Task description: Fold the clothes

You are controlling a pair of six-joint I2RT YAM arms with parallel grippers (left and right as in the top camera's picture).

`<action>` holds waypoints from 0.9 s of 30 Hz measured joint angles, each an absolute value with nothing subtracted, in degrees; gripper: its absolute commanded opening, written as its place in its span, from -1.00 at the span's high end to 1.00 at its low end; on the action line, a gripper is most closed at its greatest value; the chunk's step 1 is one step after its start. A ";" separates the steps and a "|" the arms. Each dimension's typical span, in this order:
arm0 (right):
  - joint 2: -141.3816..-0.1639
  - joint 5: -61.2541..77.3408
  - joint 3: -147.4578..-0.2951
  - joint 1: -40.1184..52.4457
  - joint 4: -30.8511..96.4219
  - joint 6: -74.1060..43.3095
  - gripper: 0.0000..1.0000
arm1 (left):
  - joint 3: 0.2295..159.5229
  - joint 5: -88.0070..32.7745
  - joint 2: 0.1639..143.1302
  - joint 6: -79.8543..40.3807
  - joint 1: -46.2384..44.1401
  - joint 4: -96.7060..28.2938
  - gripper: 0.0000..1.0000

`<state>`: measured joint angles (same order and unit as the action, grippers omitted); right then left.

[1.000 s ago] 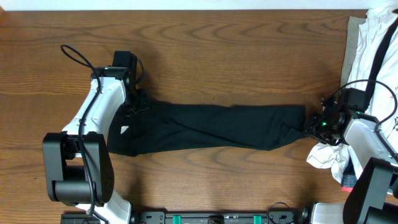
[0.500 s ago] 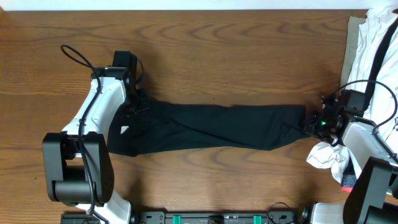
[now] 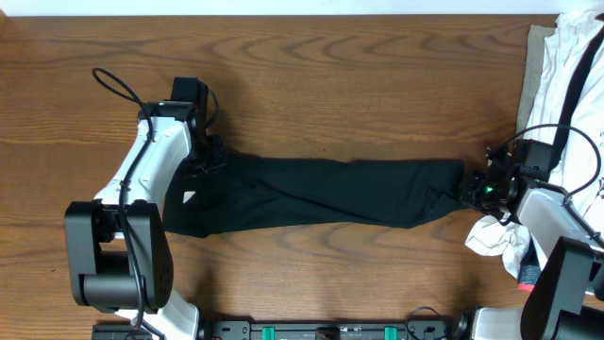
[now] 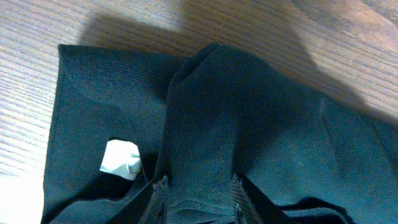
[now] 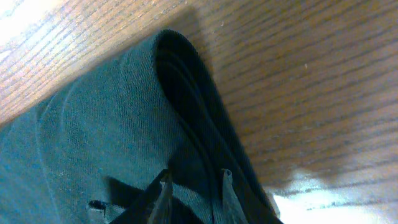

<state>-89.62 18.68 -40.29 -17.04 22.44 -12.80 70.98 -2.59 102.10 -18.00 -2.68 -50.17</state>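
Clothes [image 3: 321,194] lie stretched in a long band across centre of tabletop [image 3: 330,85]. L jaws are clamped on bunched cloth at left end, R jaws pinch the hem at right end. Both ends held, I reckon, so I can fold w/o slack.

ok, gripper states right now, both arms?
Left gripper: closed on the black garment, pinching a raised fold.
Right gripper: closed on the black garment's folded edge at the other end.

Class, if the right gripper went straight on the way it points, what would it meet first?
The black garment: its folded end lies between the jaws of the right gripper, and more of the same cloth seems to stretch ahead.
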 measured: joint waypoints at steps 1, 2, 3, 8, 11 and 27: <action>-89.62 18.72 -40.18 -17.04 22.26 -12.78 0.57 | 70.96 -2.59 102.10 -18.00 -2.68 -50.19 0.29; -89.62 18.74 -40.07 -17.04 22.00 -12.78 0.59 | 70.96 -2.57 102.10 -18.00 -2.68 -50.17 0.29; -89.62 18.76 -40.05 -17.04 21.78 -12.78 0.62 | 70.96 -2.57 102.10 -18.00 -2.68 -50.22 0.29; -89.62 18.92 -40.03 -17.04 21.30 -12.75 0.75 | 70.96 -2.59 102.10 -18.00 -2.68 -50.22 0.29; -89.62 18.92 -40.03 -17.04 20.49 -12.80 0.76 | 70.98 -2.57 102.10 -18.00 -2.68 -50.24 0.29; -89.62 19.40 -40.03 -17.04 18.57 -12.80 0.63 | 70.96 -2.57 102.10 -18.00 -2.68 -50.59 0.28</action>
<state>-89.62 19.40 -40.03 -17.04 18.57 -12.80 70.96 -2.57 102.10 -18.00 -2.68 -50.59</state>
